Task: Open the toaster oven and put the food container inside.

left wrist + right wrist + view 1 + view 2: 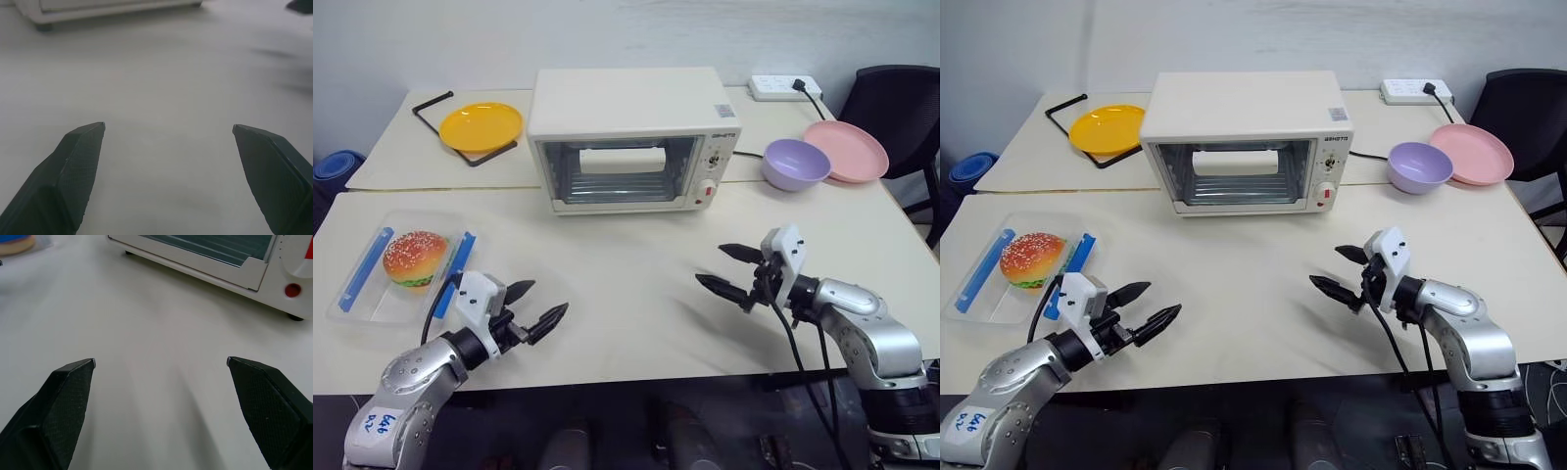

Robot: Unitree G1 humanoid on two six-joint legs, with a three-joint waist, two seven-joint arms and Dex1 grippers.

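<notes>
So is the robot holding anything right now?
No. The left gripper and the right gripper are both open and empty above the white table.

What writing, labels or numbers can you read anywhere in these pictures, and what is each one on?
Brand word on the toaster oven, above its knobs: too small to read.
Square sticker on the oven's top, near its right edge: too small to read.
Blue handwriting on a white label on the left arm: scrawled, not legible.

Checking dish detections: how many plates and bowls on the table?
3. Yellow plate at the back left, left of the toaster oven; purple bowl right of the oven; pink plate just behind the bowl. The oven could hide more behind it.
</notes>
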